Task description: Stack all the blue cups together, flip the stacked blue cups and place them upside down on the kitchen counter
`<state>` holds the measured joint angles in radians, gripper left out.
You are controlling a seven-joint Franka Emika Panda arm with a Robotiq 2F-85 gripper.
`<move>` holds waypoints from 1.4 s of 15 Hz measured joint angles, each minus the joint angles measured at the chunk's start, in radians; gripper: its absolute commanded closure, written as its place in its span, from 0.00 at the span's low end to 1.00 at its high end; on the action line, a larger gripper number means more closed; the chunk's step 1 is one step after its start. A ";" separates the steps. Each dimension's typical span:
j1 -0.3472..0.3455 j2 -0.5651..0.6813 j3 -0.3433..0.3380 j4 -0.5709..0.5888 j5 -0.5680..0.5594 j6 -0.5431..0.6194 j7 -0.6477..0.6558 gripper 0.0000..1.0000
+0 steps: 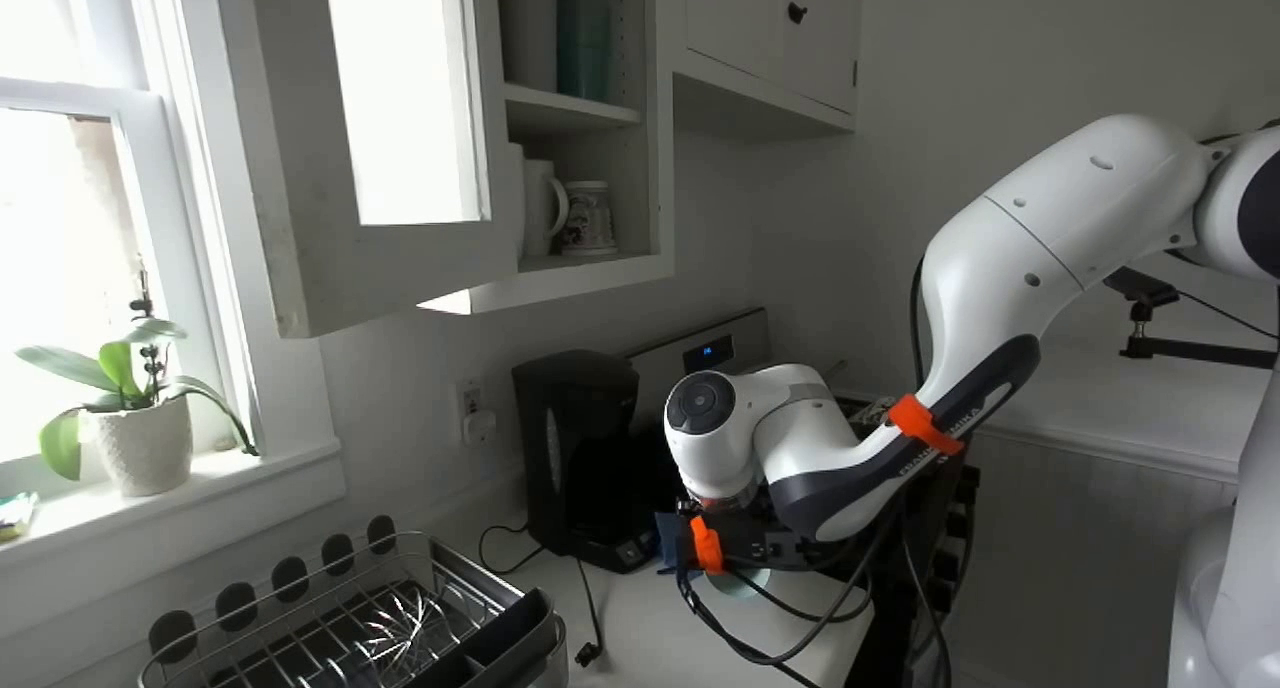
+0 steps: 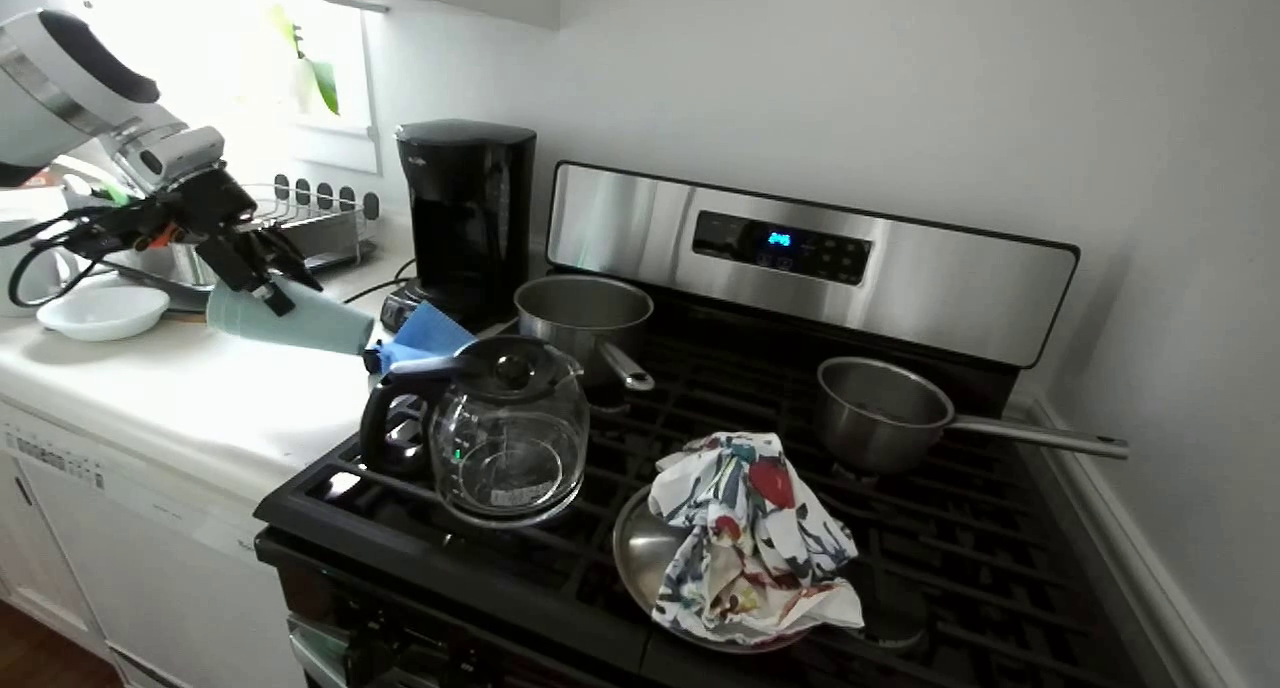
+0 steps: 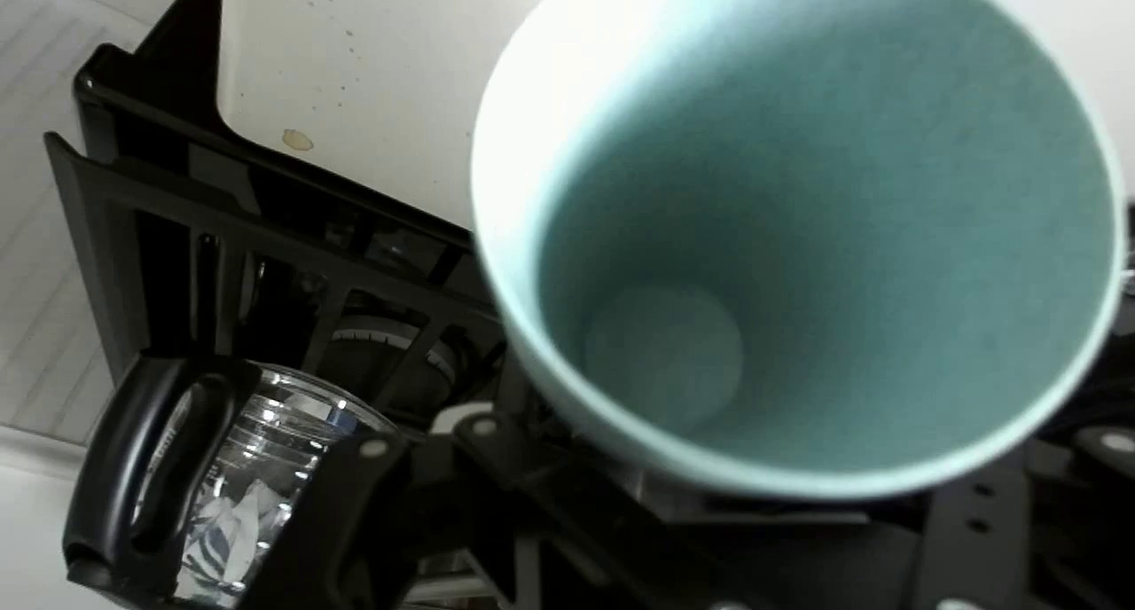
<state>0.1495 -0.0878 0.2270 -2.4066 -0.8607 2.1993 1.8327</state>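
A pale blue cup (image 2: 310, 323) lies almost sideways in the air over the white kitchen counter (image 2: 150, 383), its wide rim to the left and its narrow base toward the stove. Across its side, my gripper (image 2: 294, 294) has one black finger in front and one behind, shut on it. Looking from the wrist, I see into the blue cup (image 3: 798, 238) down to its round base; my fingertips are hidden behind its wall. Faint lines run near the rim, but how many blue cups are nested cannot be told. Only a pale round part of the cup (image 1: 738, 582) shows below my wrist in an exterior view.
A glass carafe (image 2: 510, 448) stands on the stove beside the counter. A blue item (image 2: 425, 333) sits just past the cup's base, before the black coffee maker (image 2: 465, 218). A white bowl (image 2: 105, 311) and dish rack (image 1: 350, 628) are farther back. An open cabinet door (image 1: 400, 278) hangs above.
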 measured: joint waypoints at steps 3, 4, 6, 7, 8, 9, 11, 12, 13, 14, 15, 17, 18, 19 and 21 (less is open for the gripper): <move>0.003 0.030 0.000 0.000 0.014 0.004 -0.005 0.37; 0.003 0.042 0.000 0.000 0.015 0.007 -0.005 0.37; 0.003 0.060 -0.004 0.000 0.016 0.015 -0.005 0.08; 0.003 0.067 -0.007 0.000 0.018 0.021 -0.006 0.02; 0.003 0.072 -0.011 0.000 0.021 0.029 -0.008 0.00; 0.003 0.075 -0.015 0.001 0.026 0.039 -0.010 0.02; 0.000 0.076 -0.028 0.000 0.055 0.072 -0.030 0.00; -0.003 0.076 -0.038 0.000 0.078 0.094 -0.054 0.00; -0.006 0.075 -0.050 -0.002 0.105 0.118 -0.086 0.00; -0.011 0.075 -0.064 -0.007 0.130 0.144 -0.123 0.00; -0.018 0.075 -0.078 -0.016 0.158 0.177 -0.167 0.00; -0.036 0.074 -0.106 -0.043 0.213 0.250 -0.256 0.00; -0.046 0.074 -0.119 -0.059 0.243 0.287 -0.300 0.00; -0.056 0.074 -0.132 -0.073 0.280 0.323 -0.348 0.00; -0.073 0.074 -0.152 -0.096 0.358 0.373 -0.445 0.26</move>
<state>0.0761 -0.0136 0.0750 -2.5029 -0.5029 2.5718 1.3879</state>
